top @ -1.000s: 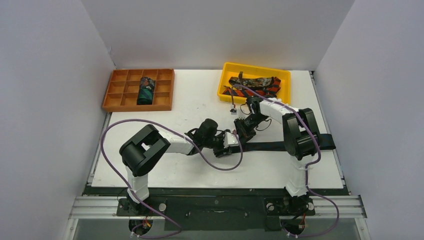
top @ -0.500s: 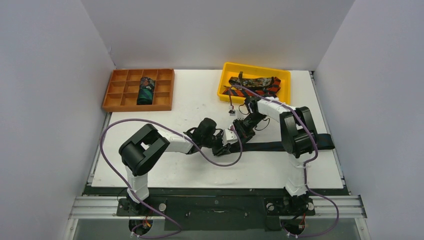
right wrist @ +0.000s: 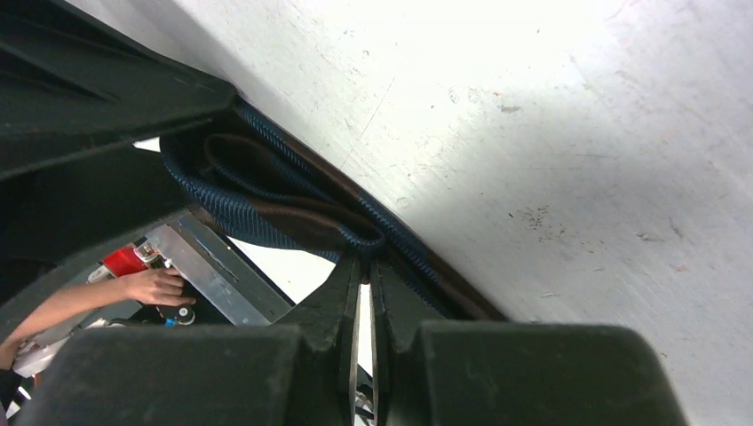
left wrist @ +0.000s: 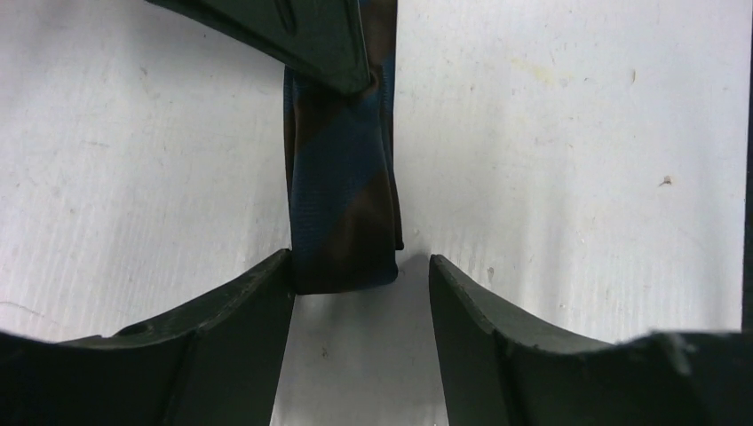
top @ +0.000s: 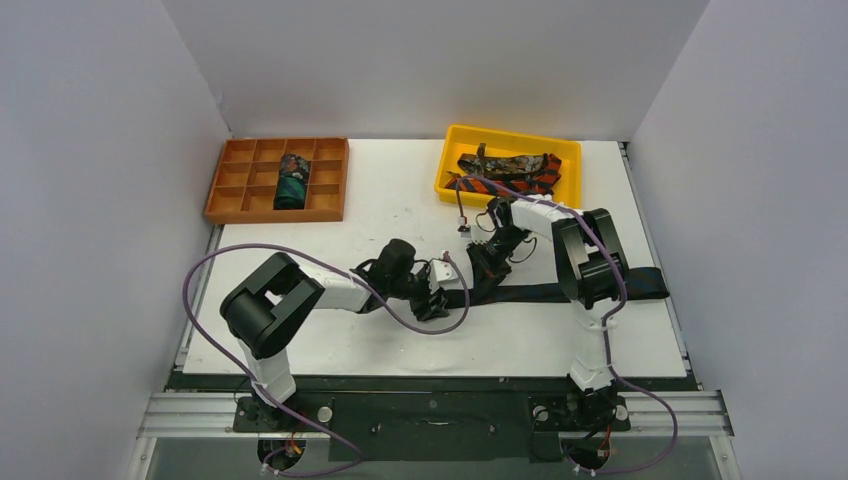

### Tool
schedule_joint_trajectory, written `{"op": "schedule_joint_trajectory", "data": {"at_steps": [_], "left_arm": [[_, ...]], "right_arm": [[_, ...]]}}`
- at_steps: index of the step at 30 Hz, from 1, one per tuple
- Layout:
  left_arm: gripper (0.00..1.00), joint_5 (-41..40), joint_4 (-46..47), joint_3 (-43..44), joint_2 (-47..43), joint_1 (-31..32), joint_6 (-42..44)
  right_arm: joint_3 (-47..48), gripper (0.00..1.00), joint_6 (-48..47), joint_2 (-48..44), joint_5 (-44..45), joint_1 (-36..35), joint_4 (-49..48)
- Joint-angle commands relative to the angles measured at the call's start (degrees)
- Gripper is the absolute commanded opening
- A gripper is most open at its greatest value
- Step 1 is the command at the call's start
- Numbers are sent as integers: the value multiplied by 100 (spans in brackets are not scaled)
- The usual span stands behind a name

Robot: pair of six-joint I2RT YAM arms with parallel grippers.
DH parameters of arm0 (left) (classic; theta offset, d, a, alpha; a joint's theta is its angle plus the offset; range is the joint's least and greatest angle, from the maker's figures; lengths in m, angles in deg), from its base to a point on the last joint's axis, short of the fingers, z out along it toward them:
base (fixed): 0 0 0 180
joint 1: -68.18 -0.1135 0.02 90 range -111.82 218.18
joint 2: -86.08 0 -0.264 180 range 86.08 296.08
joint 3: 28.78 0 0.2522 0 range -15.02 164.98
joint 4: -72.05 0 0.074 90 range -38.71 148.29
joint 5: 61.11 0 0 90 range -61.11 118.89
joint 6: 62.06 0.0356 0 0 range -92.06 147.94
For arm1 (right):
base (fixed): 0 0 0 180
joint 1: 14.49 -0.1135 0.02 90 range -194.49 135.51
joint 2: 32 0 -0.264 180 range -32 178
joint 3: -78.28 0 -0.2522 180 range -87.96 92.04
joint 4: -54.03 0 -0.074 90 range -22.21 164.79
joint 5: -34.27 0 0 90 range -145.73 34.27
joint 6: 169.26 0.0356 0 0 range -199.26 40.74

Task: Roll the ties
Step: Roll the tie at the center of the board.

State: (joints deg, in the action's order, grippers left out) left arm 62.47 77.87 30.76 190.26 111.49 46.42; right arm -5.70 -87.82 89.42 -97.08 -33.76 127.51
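Straddling the squared-off end of the dark tie, the left gripper stands partly open. One finger touches the fabric's edge and the other stands clear, so it holds nothing. Just beyond it, the right gripper is almost fully closed, its tips pinching a looped fold of the same tie. From there the tie runs flat across the white table towards the right edge. Further back, a yellow bin holds a red-orange striped tie and a mottled brown tie. At the far left, a dark teal roll sits in a middle compartment of an orange tray.
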Motion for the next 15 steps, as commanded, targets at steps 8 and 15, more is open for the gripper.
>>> {"op": "schedule_joint_trajectory", "data": {"at_steps": [8,15], "left_arm": [[40,-275,-4,-156,-323,59,-80],[31,-257,167,247,-357,218,-516]], "right_arm": [[-400,0,-181,50,1084,-23,-660],[-544,0,-97,-15,1080,-76,-798]]}}
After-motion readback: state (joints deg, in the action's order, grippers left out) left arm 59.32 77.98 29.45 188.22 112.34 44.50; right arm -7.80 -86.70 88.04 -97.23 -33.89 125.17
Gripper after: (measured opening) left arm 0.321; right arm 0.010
